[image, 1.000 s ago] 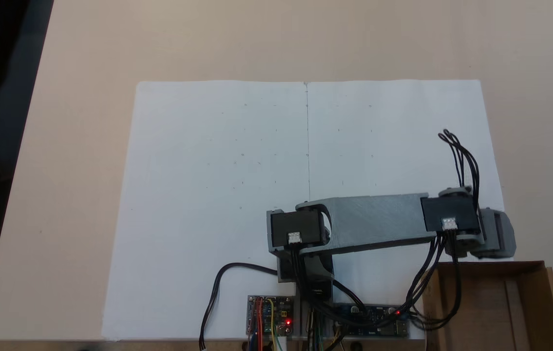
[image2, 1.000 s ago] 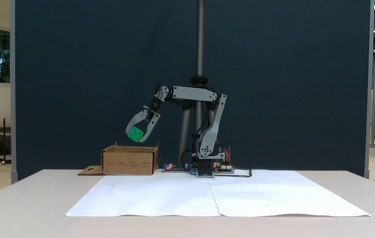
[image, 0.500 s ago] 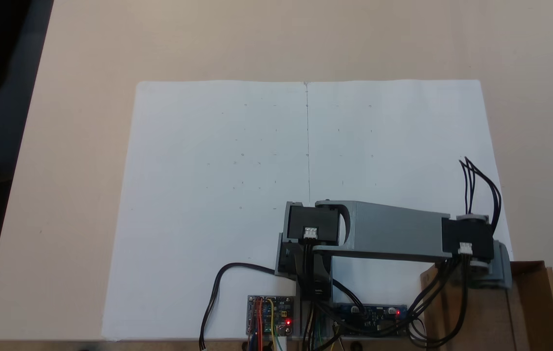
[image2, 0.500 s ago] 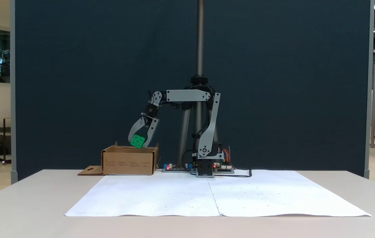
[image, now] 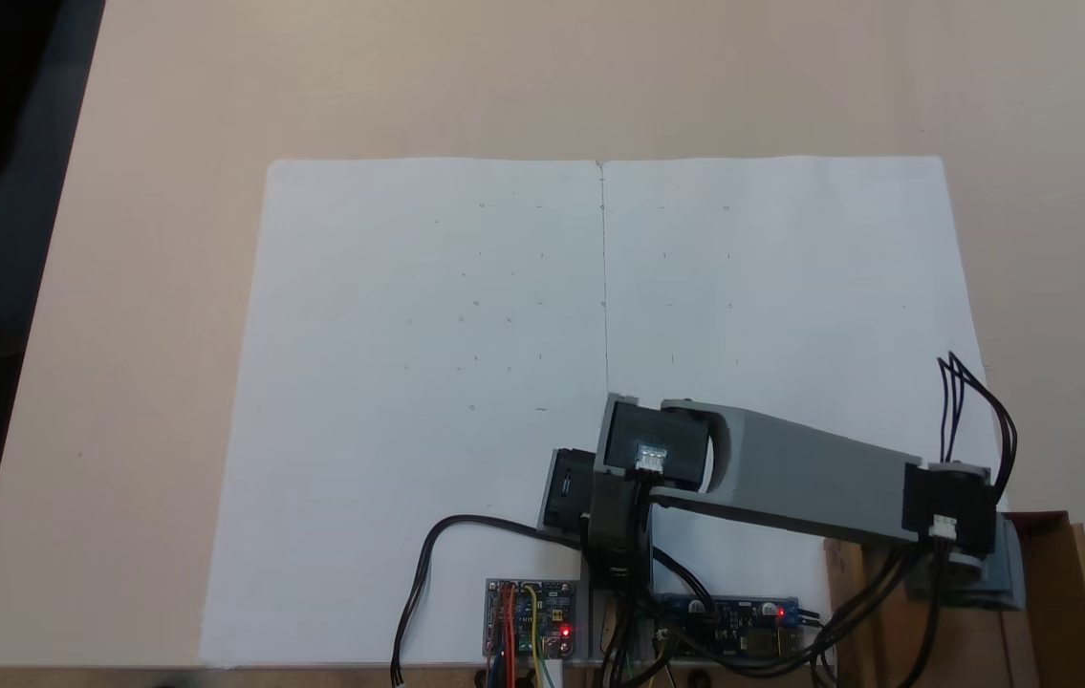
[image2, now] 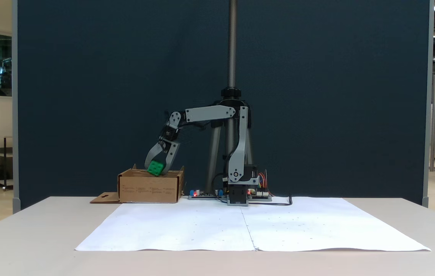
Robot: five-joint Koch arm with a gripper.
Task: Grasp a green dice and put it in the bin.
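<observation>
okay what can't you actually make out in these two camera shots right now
- Green dice: held by the end effector at the bin's rim; pips too small to read. From above, the arm covers it.
- Bin inside: hidden by its front wall in the side fixed view.
- Bin from above: cut off by the bottom edge, partly under the arm.

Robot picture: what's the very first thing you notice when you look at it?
The bright green dice pops out first, pinched in the grey gripper right at the top edge of the brown cardboard bin, at the left in a fixed view. Next is the big white paper sheet spread over the beige table, with the arm reaching over to the bin's corner at the lower right.
</observation>
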